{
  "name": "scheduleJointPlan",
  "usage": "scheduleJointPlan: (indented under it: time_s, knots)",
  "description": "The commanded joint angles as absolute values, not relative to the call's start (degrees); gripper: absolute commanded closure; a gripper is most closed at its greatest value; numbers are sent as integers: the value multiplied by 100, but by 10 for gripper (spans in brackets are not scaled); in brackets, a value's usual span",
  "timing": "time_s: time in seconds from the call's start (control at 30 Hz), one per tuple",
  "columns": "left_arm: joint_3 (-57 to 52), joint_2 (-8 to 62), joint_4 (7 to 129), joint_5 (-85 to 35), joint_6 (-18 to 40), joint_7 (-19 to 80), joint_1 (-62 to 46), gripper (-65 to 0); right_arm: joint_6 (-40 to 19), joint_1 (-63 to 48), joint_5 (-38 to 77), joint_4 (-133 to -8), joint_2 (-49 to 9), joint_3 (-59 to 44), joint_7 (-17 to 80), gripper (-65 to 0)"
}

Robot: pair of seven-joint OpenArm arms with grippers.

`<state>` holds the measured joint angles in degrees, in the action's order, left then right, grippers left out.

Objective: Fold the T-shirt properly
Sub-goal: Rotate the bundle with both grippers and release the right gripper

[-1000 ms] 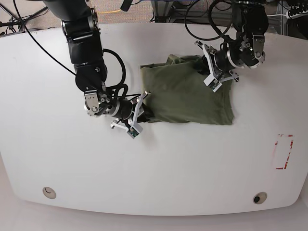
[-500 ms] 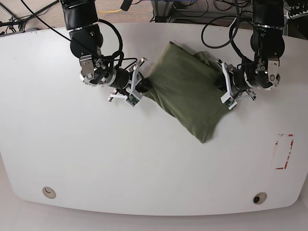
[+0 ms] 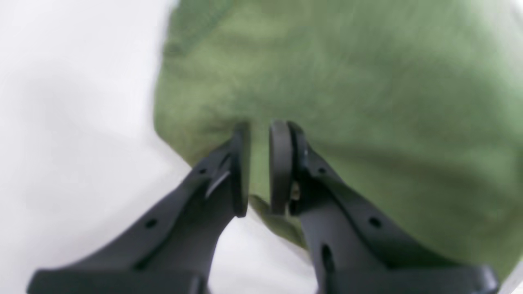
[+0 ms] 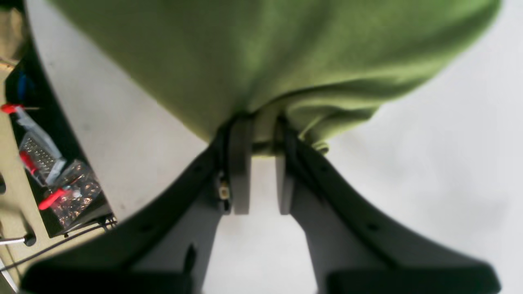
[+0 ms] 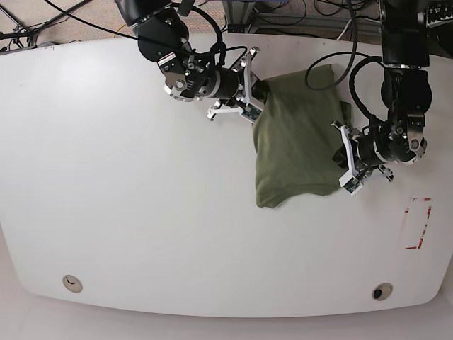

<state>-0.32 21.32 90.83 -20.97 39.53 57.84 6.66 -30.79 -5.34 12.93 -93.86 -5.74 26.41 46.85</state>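
Observation:
The olive-green T-shirt point(image 5: 297, 138) lies as a folded, wrinkled bundle on the white table point(image 5: 141, 212), right of centre, its long side running from back to front. My right gripper point(image 5: 253, 91) is at the shirt's back-left corner, shut on the cloth. In the right wrist view the T-shirt point(image 4: 261, 61) is pinched between the tips of the right gripper point(image 4: 261, 134). My left gripper point(image 5: 345, 163) grips the shirt's right edge. In the blurred left wrist view the T-shirt point(image 3: 347, 81) passes between the close-set pads of the left gripper point(image 3: 259, 163).
A red-outlined rectangle point(image 5: 416, 223) is marked on the table at the right. Two round holes point(image 5: 71, 283) sit near the front edge. Cables hang behind the back edge. Beyond the table edge, a box of red-handled tools point(image 4: 61, 192) shows in the right wrist view.
Both arms have swung the shirt around. The right gripper went back and toward the view's right, the left gripper came forward, and the shirt turned from lying crosswise to lengthwise.

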Motion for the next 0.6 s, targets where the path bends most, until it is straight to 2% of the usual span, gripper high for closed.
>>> scheduleJointPlan:
  time_s: [0.0, 0.1, 0.23, 0.3, 0.37, 0.43, 0.57]
  knots:
    - [-84, 2202, 9613, -2167, 3952, 5780, 752, -69, -2932, -338, 1297, -9200, -409, 2695, 4620, -95]
    - [-84, 2202, 10088, -2167, 3908, 5815, 708, -72, -2976, -251, 1349, -9209, -338, 2695, 4629, -95]
    - [-84, 2097, 10466, -2167, 3785, 5771, 400, -156, -2985, -295, 1358, -9701, -549, 2686, 4637, -95]
    - [-92, 1754, 10580, -2167, 3266, 5771, 321, -226, -2985, -400, 1367, -10000, -752, 2668, 4637, -95]
    - [-92, 1578, 10580, -2167, 2738, 5763, 242, -264, -2985, -453, 1367, -10185, -875, 2510, 4637, -95]
    - [-84, 1446, 10571, -2167, 2229, 5666, 136, -292, -2985, -488, 1367, -10334, -919, 2220, 4637, -95]
    - [-84, 927, 10563, -2158, 1578, 5165, -119, -326, -3029, -470, 1367, -10360, -927, 1719, 4848, -95]
